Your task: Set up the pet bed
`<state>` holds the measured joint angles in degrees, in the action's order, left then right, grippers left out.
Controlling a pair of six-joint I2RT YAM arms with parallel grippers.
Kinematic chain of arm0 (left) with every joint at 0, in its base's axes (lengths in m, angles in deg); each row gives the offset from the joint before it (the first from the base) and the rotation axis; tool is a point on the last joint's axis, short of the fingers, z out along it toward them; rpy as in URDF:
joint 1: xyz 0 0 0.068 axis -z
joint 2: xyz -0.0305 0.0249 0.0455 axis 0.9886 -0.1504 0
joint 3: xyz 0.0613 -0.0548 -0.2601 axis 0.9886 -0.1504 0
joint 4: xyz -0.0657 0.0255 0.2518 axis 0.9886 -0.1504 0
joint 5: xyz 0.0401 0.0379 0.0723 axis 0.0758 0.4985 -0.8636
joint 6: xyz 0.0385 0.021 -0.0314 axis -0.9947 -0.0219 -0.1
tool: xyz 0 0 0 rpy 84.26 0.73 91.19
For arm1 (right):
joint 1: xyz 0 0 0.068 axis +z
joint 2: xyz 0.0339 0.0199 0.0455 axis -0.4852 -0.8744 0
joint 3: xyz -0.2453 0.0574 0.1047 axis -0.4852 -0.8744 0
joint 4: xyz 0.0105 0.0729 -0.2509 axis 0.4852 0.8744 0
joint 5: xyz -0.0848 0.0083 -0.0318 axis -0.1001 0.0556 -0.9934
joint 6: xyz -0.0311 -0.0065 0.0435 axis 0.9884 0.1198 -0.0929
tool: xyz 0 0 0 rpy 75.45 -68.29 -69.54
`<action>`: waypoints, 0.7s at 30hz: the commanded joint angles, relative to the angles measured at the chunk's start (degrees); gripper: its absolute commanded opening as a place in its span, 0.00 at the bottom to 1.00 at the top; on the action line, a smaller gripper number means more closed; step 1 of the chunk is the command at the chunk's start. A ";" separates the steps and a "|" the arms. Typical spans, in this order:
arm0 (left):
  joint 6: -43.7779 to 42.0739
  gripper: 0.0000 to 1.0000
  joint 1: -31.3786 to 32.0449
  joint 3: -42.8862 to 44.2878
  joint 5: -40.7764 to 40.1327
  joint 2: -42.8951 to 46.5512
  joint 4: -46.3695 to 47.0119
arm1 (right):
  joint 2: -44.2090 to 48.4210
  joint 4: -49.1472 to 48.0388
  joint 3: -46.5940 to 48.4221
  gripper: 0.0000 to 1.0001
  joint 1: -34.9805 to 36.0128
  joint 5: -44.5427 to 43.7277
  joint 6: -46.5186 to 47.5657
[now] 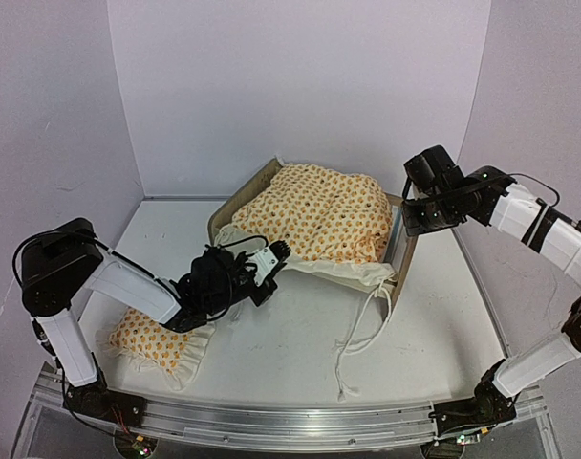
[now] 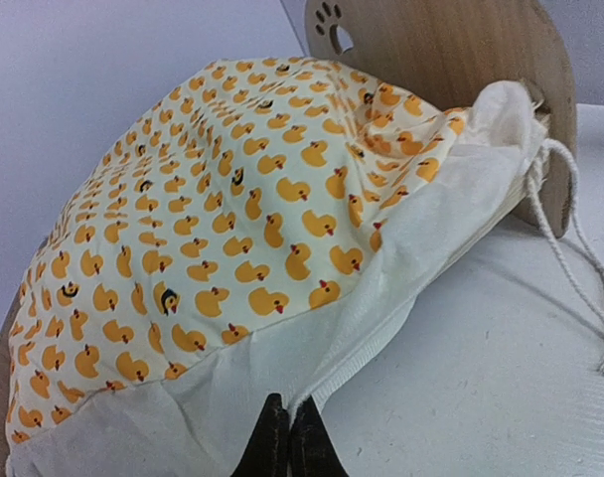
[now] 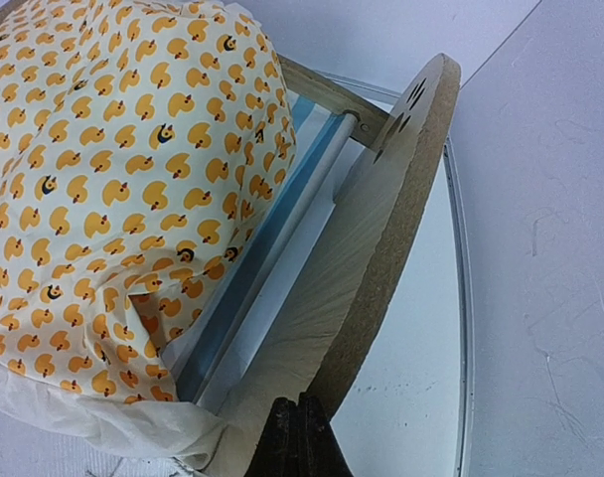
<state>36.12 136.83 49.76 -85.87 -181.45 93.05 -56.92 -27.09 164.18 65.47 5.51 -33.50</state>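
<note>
At the back centre of the table (image 1: 300, 368) sits the pet bed (image 1: 241, 194), angled, with its mattress (image 3: 294, 199) almost fully covered by the duck-print blanket (image 1: 319, 210). Frame judged light and stiff: thin plywood, likely to slide or tip if pulled by the cloth. Best purchase is probably the bare edge of the end board (image 3: 401, 169), which has paw cutouts, or the side rail. The mattress is soft and would sag. The left gripper (image 2: 287, 437) has its fingers pressed together at the blanket's white hem on the near side; whether a fold is pinched between them cannot be told. The right gripper (image 3: 300, 437) is likewise closed, up by the top edge of the end board; no hold is confirmed. Blanket is limp and bulky and hides the frame, so it obstructs most. Loose cord (image 1: 367, 330) trails onto the table in front of the bed and could snag. The matching pillow (image 1: 152, 337) lies near left beneath the left arm, well apart from the bed.
</note>
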 commanded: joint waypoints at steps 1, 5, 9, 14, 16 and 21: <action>0.77 0.00 -1.06 1.03 -10.07 -0.79 1.77 | -1.40 -1.18 -2.06 0.00 -0.06 1.90 1.64; 4.41 0.27 -1.08 3.81 -10.15 4.94 -11.57 | -1.64 -1.19 -2.19 0.00 -0.06 3.04 2.31; 8.82 0.86 0.40 3.04 14.08 13.48 -16.20 | -1.22 -1.27 -2.10 0.00 -0.06 4.28 2.55; -6.09 0.94 9.53 13.36 11.59 3.19 -15.81 | -0.92 -1.73 -2.71 0.00 -0.05 5.56 3.06; -9.06 0.90 9.71 18.08 11.94 -2.01 -14.98 | -1.00 -1.72 -2.89 0.00 -0.01 5.71 3.09; -15.29 0.77 9.69 28.91 11.83 -12.20 -13.00 | -0.75 -2.18 -3.10 0.00 -0.06 6.65 3.38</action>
<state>28.47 147.70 71.57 -74.36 -188.23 78.43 -56.40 -28.19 163.39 65.49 6.56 -30.53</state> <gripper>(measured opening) 0.793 0.015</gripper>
